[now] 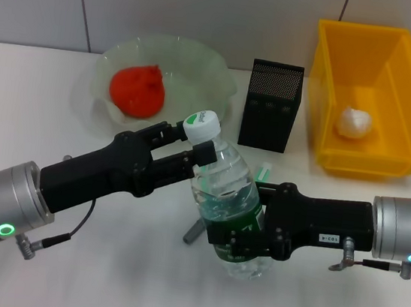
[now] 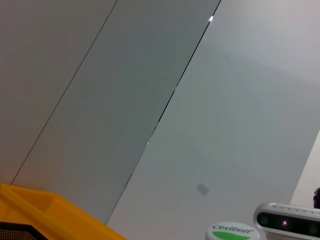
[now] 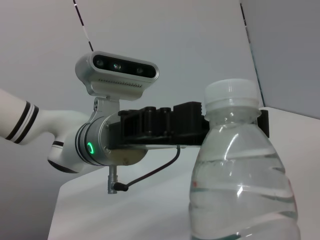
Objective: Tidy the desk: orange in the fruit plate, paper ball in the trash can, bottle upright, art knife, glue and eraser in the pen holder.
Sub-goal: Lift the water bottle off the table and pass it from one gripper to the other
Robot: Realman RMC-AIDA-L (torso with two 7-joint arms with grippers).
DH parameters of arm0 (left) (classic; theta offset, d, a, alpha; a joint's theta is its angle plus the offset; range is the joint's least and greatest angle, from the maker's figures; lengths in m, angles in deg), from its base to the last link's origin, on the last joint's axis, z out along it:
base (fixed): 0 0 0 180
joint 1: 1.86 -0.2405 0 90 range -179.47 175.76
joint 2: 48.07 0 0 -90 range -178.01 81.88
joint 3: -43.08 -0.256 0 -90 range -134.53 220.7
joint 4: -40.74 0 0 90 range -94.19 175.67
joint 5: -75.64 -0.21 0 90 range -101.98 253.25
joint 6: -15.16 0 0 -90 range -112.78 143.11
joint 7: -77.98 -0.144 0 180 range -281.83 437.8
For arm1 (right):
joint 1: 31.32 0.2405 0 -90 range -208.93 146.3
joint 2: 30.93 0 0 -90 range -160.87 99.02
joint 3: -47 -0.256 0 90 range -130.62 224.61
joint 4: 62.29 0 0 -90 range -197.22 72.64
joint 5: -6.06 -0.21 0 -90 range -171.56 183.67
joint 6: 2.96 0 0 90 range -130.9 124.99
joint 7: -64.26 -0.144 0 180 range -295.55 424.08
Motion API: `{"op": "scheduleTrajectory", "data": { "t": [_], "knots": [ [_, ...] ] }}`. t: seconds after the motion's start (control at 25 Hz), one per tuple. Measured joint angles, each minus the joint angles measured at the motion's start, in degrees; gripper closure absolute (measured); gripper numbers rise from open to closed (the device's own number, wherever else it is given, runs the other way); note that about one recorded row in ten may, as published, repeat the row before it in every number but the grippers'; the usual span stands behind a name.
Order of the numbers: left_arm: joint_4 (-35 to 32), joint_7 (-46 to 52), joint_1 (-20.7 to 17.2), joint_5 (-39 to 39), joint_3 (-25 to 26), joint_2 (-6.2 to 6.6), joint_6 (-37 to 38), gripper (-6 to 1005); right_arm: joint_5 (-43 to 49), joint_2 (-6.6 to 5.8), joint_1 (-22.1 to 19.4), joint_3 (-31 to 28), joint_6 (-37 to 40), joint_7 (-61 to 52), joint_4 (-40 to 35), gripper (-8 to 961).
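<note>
Right gripper clamped on bottle.

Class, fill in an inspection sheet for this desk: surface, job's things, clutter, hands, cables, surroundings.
Surface: white desk.
Job's things: bottle upright, held at body; orange in plate; paper ball in yellow bin; black holder; a small grey item and a green-white one behind the bottle.
Clutter: nothing seen.
Hands: left hand at bottle neck; right hand on its body.
Cables: one at each wrist.
Surroundings: grey panelled wall.
</note>
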Motion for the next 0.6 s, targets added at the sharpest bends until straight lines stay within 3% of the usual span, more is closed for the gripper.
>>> {"op": "scheduleTrajectory", "data": {
  "t": [0.6],
  "knots": [
    [-0.01, -0.09, -0.08, 0.05, 0.03, 0.00, -0.18, 291, -0.32, 0.02, -0.06, 0.00, -0.15, 0.07, 0.39, 195]
  ]
}}
